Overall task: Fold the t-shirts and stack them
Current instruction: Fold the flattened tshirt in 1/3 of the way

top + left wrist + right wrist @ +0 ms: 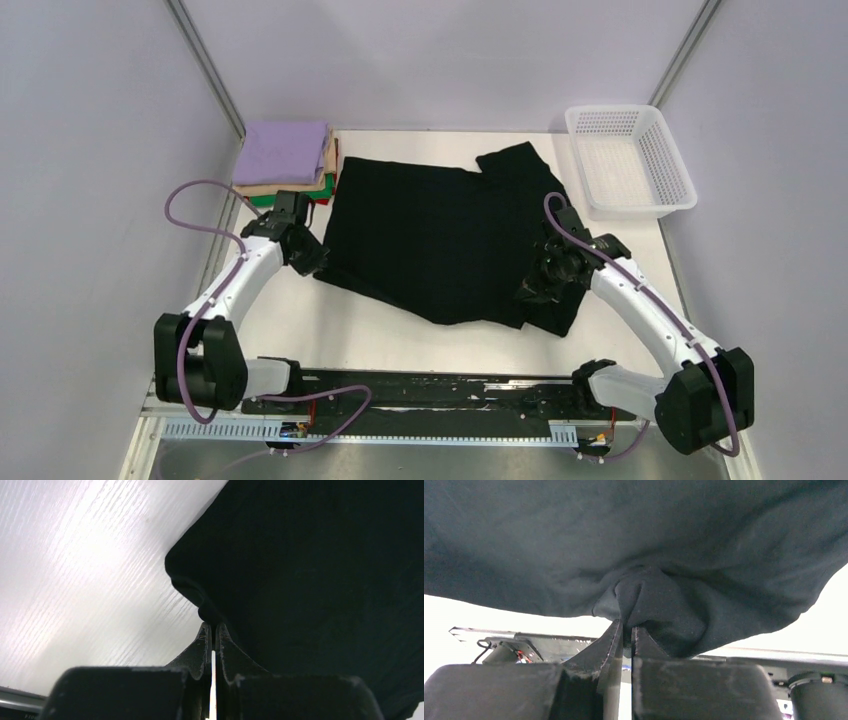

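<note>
Top view, far-left corner of the bench (pixel 330 335): we see a folded stack (pixel 285 160) of t-shirts, lavender on top, with tan, red and green edges showing beneath it. The stack lies just beside the left edge of the black t-shirt (pixel 430 235).

The left gripper (pixel 308 256) sits at the near left corner of the black t-shirt. In the left wrist view its gripper (pixel 212 630) has the fingers drawn almost together, a thin slit between them, and the tips pinch the rolled hem of the black t-shirt (pixel 320 580). The pale bench (pixel 90 570) fills the left of that view.

Centre: the black t-shirt lies spread over the middle of the bench, one sleeve pointing toward the far right, its near right part bunched and doubled over.

The right gripper (pixel 538 284) is at that bunched part. In the right wrist view the gripper (pixel 625 627) is closed on a gathered fold of the black t-shirt (pixel 624 540), which hangs in a sagging sheet above the fingers, lifted off the bench.

Far-right corner: a white mesh basket (pixel 643 205) stands just beside the sleeve; we cannot tell whether the two touch.
</note>
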`<state>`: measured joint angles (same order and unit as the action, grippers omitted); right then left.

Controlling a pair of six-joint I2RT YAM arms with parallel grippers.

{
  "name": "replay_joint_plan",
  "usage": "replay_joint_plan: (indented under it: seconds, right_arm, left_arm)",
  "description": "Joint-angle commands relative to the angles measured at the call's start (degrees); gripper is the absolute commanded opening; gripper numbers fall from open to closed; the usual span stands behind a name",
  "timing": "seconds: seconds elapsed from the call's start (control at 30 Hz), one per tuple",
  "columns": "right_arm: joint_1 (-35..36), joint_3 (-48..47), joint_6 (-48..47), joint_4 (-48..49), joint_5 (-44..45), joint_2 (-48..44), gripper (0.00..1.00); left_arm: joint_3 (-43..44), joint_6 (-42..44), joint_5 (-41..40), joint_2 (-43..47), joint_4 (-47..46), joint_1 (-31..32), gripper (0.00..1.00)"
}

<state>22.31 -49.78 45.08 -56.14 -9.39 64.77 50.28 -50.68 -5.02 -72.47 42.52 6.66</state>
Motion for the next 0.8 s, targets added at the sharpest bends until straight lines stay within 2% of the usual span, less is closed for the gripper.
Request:
replay_joint_plan:
  seconds: [0.0,0.6,0.77]
  right_arm:
    - [-3.73,-5.2,-6.12,4.08,-0.56,2.55,0.05]
    - [-13.72,-15.12,-14.2,11.85,-2.6,16.39,0.07]
    - [-14.47,-18.23,-15.71,14.72,2.29,21.9,0.08]
  left_arm:
    - [5.67,-0.08,-2.37,-3.54,-1.9,-0.15,0.0]
    - [17.04,-0.36,-7.28,-18.28,-3.15,-0.24,0.0]
    - [18.2,-1.56,-7.91,-22.02,-4.0,-0.24,0.0]
